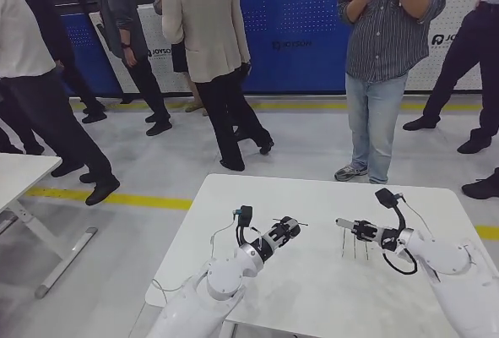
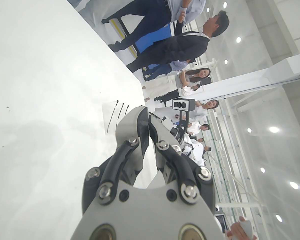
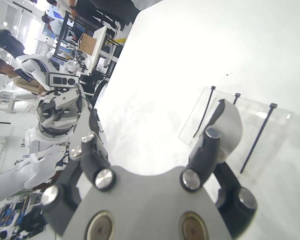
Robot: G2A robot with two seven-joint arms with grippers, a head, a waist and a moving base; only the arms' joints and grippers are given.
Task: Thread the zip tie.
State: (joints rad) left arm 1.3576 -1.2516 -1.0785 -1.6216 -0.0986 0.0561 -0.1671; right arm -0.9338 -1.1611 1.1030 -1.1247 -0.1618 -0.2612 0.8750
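Three black zip ties (image 3: 258, 138) lie side by side on a clear plastic sheet (image 3: 280, 123) on the white table (image 1: 317, 279). My right gripper (image 3: 157, 116) hangs high above the table, open, with nothing between its fingers. In the top view it (image 1: 350, 226) sits over the zip ties (image 1: 355, 245). My left gripper (image 2: 147, 117) is held above the table's middle, facing the right one, with its fingertips pressed together. In the top view a thin black zip tie (image 1: 305, 224) crosses the left gripper (image 1: 291, 226) at its tip.
The table's far edge (image 1: 317, 176) borders a floor where several people stand. A second white table (image 1: 4, 173) stands at the far left. The clear sheet (image 2: 107, 111) and its ties lie just right of the table's middle.
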